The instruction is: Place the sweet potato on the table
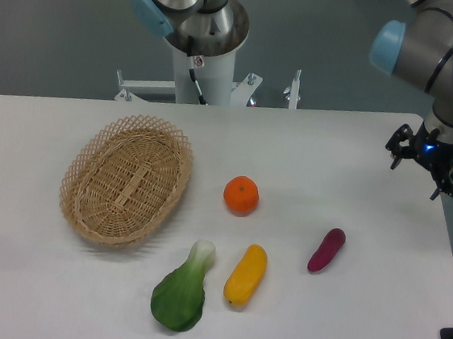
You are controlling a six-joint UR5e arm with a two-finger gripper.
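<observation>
The green leafy vegetable (pixel 181 293) lies nearest, and the sweet potato (pixel 327 250) already rests on the table (pixel 358 151), with the gripper (pixel 423 169) apart, empty.

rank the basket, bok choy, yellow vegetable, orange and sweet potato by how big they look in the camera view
1. wicker basket
2. bok choy
3. yellow vegetable
4. sweet potato and orange: too close to rank, one longer, one rounder
</observation>
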